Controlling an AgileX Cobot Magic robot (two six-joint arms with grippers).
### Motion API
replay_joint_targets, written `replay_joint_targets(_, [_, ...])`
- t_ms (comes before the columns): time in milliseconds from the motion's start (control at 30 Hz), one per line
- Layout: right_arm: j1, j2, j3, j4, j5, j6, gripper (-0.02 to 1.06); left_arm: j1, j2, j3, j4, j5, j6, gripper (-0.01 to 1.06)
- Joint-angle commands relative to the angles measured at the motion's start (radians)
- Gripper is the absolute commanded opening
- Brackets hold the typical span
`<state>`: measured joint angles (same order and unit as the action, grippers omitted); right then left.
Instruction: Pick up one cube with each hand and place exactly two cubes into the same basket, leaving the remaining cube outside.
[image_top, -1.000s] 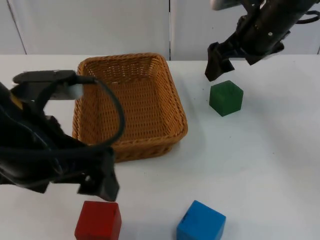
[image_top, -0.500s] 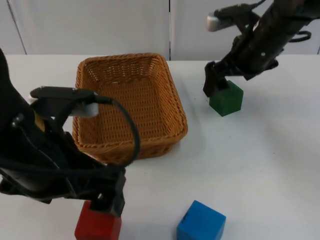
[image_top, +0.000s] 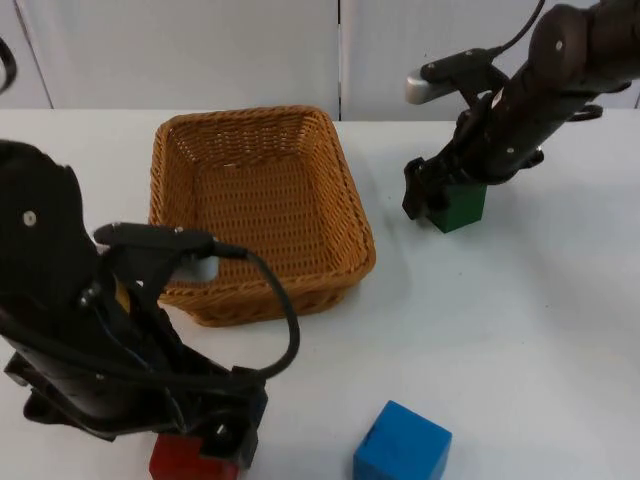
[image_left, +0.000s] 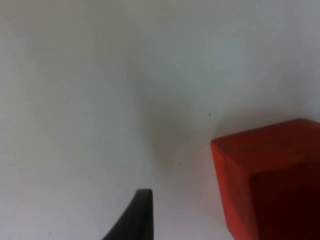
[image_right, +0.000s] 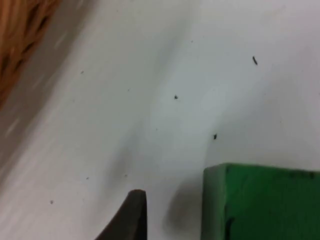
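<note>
1. White surface (image_top: 520, 320) runs back to a grey partition wall (image_top: 200, 50); on it I count one basket and three cubes.

2. My left gripper (image_top: 225, 440) is low at about 7 o'clock on the surface, right over the red solid-coloured cube (image_top: 175, 460), which peeks out beneath it. In the left wrist view the red cube (image_left: 270, 175) sits just beside one black fingertip (image_left: 135, 215), so I judge the fingers straddle it or nearly so. They are spread open.

3. My right gripper (image_top: 420, 195) is at about 1 o'clock, down against the near-left side of the green solid-coloured cube (image_top: 460, 205). The right wrist view shows the green cube (image_right: 260, 200) just beside my fingertip (image_right: 127, 215). Its fingers are spread open too.

4. To do this step well, I judge each gripper should centre on its cube, with one finger on either flat face, before closing. An off-centre squeeze could twist or push the cube away. The red cube lies near the surface's front edge, so I should avoid nudging it outward.

5. Open woven brown wicker basket (image_top: 260, 210) stands at about 11 o'clock, between my two arms, with no cube in it.

6. One blue solid-coloured cube (image_top: 400, 445) rests at about 6 o'clock, apart from both grippers. I judge it the one to leave outside.
</note>
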<state>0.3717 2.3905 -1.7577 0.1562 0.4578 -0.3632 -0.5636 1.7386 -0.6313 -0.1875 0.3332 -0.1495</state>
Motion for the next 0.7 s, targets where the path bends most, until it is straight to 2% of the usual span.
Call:
replay_joint_targets(0, [-0.004,0.013,-0.005,0.001,-0.035,-0.008,1.05,-0.006,0.027,-0.002,0.006,-0.036,-0.007,0.99])
replay_joint_targets(333, [-0.004,0.03,-0.005,0.002,-0.064,-0.008,1.05,-0.006,0.04,-0.002,0.006,-0.083,-0.007,0.99])
replay_joint_targets(667, [-0.004,0.03,-0.005,0.004,-0.064,-0.008,1.05,-0.006,0.04,-0.002,0.006,-0.083,-0.007,0.99])
